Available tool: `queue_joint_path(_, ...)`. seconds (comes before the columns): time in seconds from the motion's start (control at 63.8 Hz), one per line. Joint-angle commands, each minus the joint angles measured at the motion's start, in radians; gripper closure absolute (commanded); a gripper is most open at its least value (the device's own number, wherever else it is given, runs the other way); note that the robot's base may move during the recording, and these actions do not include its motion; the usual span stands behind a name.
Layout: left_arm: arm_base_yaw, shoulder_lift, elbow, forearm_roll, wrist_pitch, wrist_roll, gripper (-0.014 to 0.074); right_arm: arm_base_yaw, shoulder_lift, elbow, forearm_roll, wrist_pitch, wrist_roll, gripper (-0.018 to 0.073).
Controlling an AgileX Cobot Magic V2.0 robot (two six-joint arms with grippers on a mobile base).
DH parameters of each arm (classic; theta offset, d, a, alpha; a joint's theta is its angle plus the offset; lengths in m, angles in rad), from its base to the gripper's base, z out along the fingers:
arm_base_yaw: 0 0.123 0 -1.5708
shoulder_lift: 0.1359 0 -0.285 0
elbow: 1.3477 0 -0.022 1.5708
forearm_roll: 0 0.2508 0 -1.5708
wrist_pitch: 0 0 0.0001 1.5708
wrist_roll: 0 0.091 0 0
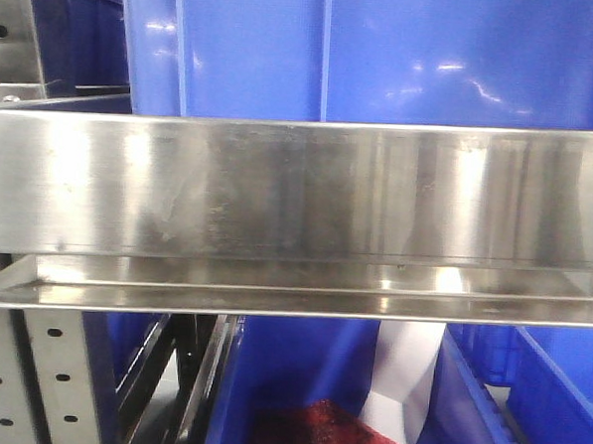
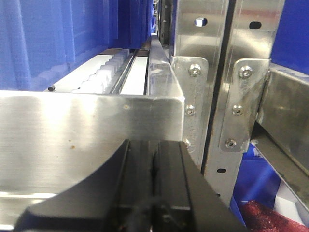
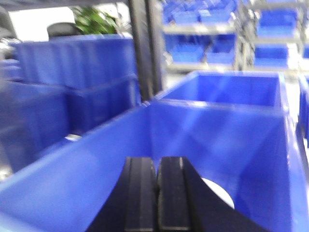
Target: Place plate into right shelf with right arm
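In the right wrist view the right end effector has its fingers pressed together and empty, poised over an open blue bin on the right shelf. The white plate lies just beyond and slightly right of the fingertips, low inside that bin, mostly hidden. The left end effector is also pressed shut, facing a steel rail, well apart from the plate.

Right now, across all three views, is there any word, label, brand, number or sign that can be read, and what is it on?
None: no text shows anywhere.
Steel rail: bare metal, no marking.
Blue bins: no labels visible; the right wrist view is blurred.
Upright brackets: screws and holes only.
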Motion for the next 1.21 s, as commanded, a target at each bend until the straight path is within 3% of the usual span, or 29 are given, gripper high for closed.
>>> queue_joint_path(0.0, -0.003, -0.007, 0.010, -0.006, -0.084, -0.003, 0.0643, -0.007, -0.036, -0.036, -0.001, -0.046, -0.005, 0.0504)
queue_joint_path(0.392, -0.003, -0.007, 0.010, -0.006, -0.084, -0.003, 0.0643, -0.007, -0.047, -0.036, -0.010, -0.045, -0.005, 0.0504)
queue_joint_path(0.659, -0.003, -0.007, 0.010, -0.006, -0.084, -0.003, 0.0643, -0.014, -0.044, 0.010, -0.164, -0.160, -0.004, 0.0504)
queue_joint_path(0.957, -0.003, -0.007, 0.010, -0.006, -0.084, -0.003, 0.0643, -0.225, -0.228, 0.313, -0.205, -0.344, 0.131, 0.0504)
queue_joint_path(1.082, -0.003, -0.007, 0.010, -0.006, -0.084, -0.003, 0.0643, -0.285, -0.370, 0.466, -0.279, -0.344, 0.132, 0.0504)
queue_joint_path(1.192, -0.003, -0.007, 0.010, -0.006, -0.084, -0.003, 0.0643, -0.295, -0.493, 0.600, -0.286, -0.344, 0.135, 0.0504)
